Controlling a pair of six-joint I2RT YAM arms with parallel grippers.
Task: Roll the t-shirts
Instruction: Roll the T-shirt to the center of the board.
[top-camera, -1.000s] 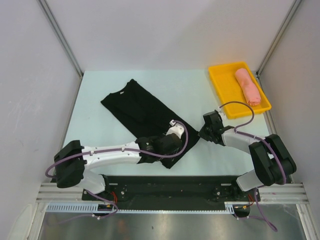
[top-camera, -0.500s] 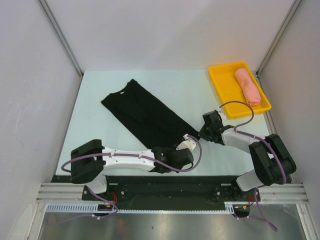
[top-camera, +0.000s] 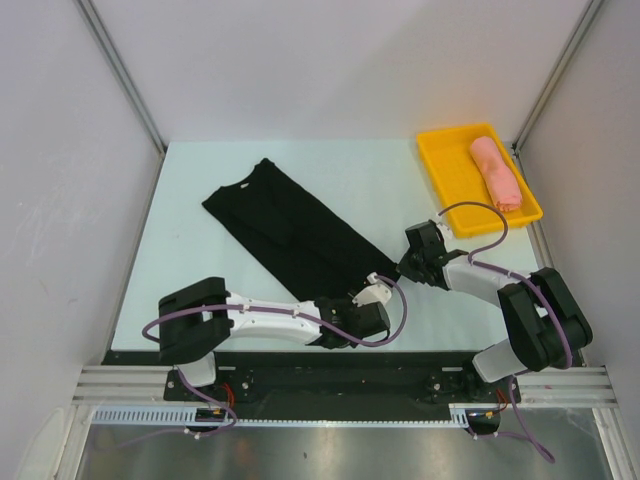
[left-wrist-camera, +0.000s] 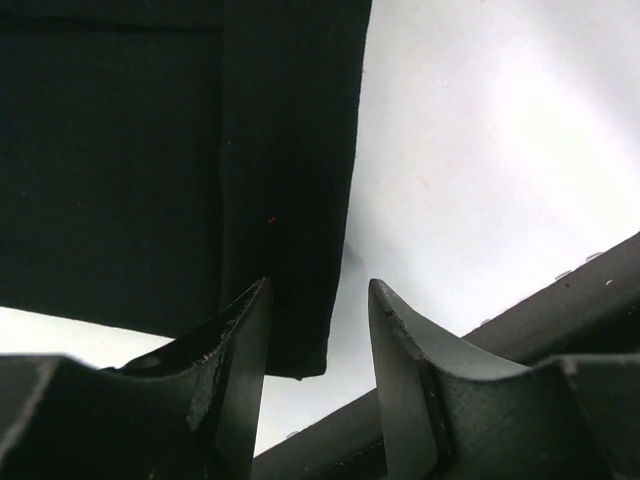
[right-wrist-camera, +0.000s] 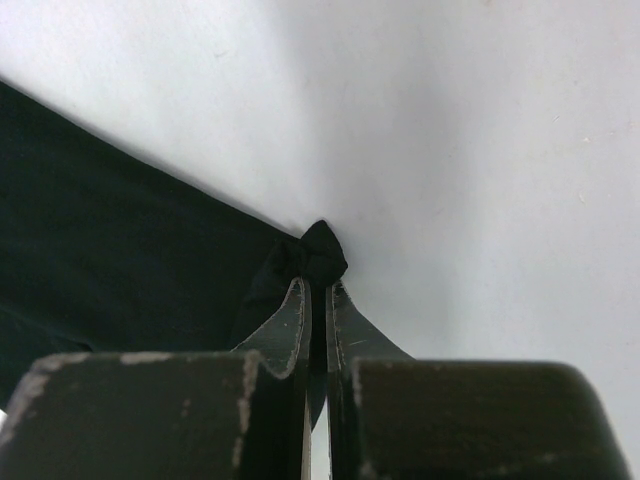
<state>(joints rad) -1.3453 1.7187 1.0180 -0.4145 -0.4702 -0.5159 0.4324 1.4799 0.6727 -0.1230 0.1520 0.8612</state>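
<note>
Top external view: the black t-shirt (top-camera: 290, 230) lies flat on the tabletop (top-camera: 380, 180), folded to a long strip. Its long axis runs on a slant from the collar (top-camera: 240, 187) at far left to the hem at near right. Both hands sit at that hem end, one at each corner, so a roll would most likely travel away from them along the strip toward the collar.

The right hand (right-wrist-camera: 317, 285) is pressed together, pinching a small bunch of the black cloth at the hem's right corner. The left hand (left-wrist-camera: 318, 290) is spread and holds nothing. It sits over the near hem corner (left-wrist-camera: 300, 370), which lies between its fingers, closer to the left one.

The salmon-pink t-shirt roll (top-camera: 497, 172) rests in the yellow tray (top-camera: 440, 170), well apart.
</note>
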